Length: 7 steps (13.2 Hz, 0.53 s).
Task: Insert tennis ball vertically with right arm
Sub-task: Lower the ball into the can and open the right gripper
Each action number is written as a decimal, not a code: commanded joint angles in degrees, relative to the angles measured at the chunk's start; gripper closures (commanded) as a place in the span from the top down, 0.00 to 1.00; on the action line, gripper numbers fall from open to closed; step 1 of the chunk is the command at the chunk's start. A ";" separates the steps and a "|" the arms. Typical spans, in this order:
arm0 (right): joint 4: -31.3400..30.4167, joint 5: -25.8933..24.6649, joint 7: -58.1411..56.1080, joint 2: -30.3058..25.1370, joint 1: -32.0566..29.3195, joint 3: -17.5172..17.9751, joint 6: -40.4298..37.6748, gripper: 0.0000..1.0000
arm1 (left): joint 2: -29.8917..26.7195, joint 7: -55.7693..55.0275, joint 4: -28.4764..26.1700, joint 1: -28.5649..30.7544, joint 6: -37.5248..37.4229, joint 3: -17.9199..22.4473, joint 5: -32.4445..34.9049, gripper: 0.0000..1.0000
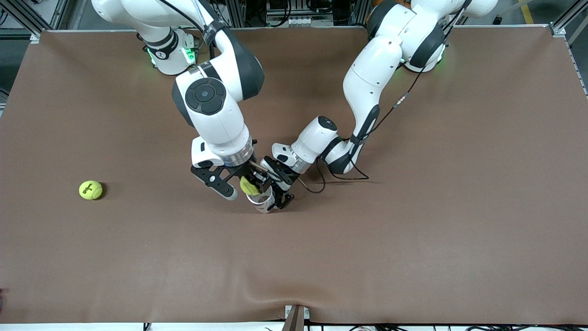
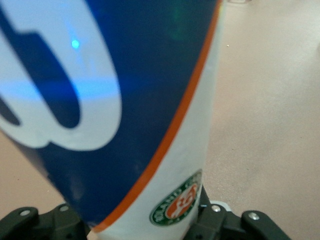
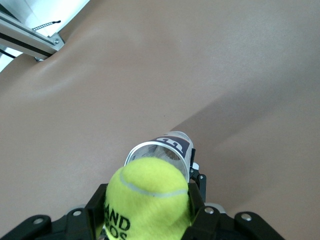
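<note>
Brown table cloth spreads wide. Right gripper clamps a tennis ball over the can, which the left gripper grips. Another ball lies toward the right arm's end.

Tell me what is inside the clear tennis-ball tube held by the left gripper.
The tube's open mouth shows nothing inside. The yellow tennis ball, shut in the right gripper, covers part of the opening. The left gripper grips the tube.

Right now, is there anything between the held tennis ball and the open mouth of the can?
Nothing. The right wrist view shows the held tennis ball directly before the can mouth, with only air between.
</note>
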 commanded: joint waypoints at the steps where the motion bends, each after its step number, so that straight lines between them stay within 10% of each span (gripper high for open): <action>1: 2.16 -1.61 1.19 2.32 -0.11 0.22 0.60 0.00 | 1.43 -0.35 1.57 -0.99 0.51 0.84 -1.63 0.73; 7: 2.16 -3.02 2.24 3.90 0.15 0.31 1.40 0.00 | 1.43 -0.35 1.66 -1.08 0.51 0.84 -1.72 0.74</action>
